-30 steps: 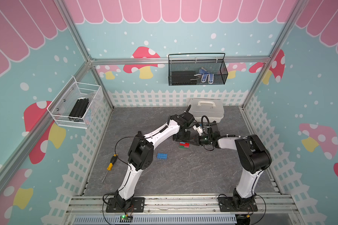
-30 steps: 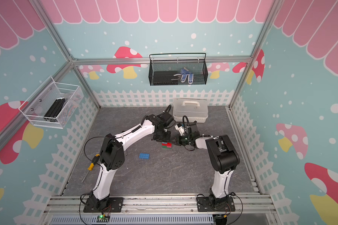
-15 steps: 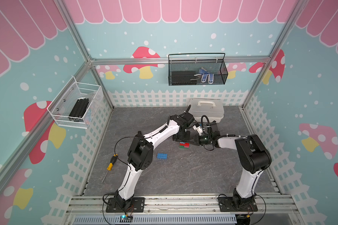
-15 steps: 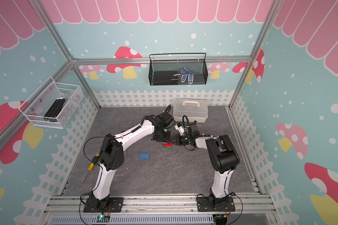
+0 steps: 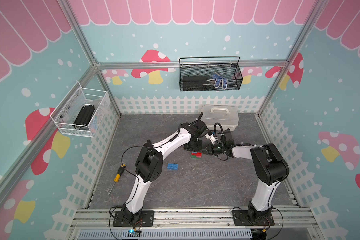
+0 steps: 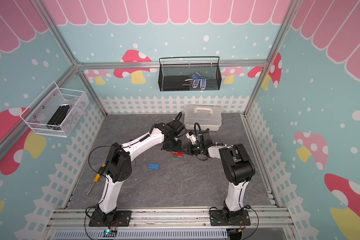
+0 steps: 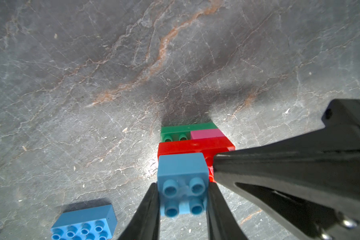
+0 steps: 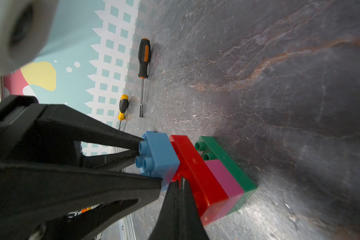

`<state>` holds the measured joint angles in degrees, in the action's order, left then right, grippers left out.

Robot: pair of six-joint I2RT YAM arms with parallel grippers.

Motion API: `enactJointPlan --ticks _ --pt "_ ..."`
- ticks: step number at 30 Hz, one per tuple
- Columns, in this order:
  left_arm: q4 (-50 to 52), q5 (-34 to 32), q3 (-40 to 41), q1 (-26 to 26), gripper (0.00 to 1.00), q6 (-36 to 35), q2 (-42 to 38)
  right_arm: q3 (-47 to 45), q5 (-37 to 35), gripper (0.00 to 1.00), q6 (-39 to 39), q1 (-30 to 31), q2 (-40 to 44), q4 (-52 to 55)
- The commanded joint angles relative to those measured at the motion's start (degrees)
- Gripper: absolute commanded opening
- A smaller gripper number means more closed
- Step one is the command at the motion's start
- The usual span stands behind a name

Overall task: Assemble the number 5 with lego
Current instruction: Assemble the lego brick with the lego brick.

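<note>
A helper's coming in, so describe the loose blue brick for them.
On the grey floor, look from the coloured brick stack toward the left arm's base. The long blue brick lies there alone, studs up; the short blue brick sits gripped against the stack.

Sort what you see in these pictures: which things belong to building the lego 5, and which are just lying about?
Belong to the job:
short blue brick, held in the left gripper
red brick
pink brick
green brick
long blue brick

Just lying about:
yellow screwdriver
orange-and-black driver
plastic case
black wall basket
white wall basket
</note>
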<state>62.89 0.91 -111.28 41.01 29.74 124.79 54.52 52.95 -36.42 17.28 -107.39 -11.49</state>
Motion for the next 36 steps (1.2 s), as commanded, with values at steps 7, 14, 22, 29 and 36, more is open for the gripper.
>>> enactJointPlan --ticks 7,14,22,29,36 --pt "-1.1 -0.5 4.5 0.4 0.16 0.1 -1.7 -0.6 -4.7 0.00 1.8 0.2 -3.0 7.1" --pt "-1.9 0.9 3.8 0.3 0.18 0.5 -0.3 -0.5 -4.7 0.00 1.8 0.3 -3.1 7.1" --pt "-2.5 0.6 5.2 0.4 0.18 0.4 0.6 -0.4 -4.5 0.00 2.0 0.4 -3.5 7.3" --pt "-4.0 1.6 6.1 0.6 0.19 0.8 1.9 -0.6 -4.6 0.00 2.2 0.6 -4.0 7.5" --pt "-3.7 2.3 7.5 0.7 0.21 0.8 3.2 -0.5 -4.8 0.00 2.3 0.6 -4.3 7.5"
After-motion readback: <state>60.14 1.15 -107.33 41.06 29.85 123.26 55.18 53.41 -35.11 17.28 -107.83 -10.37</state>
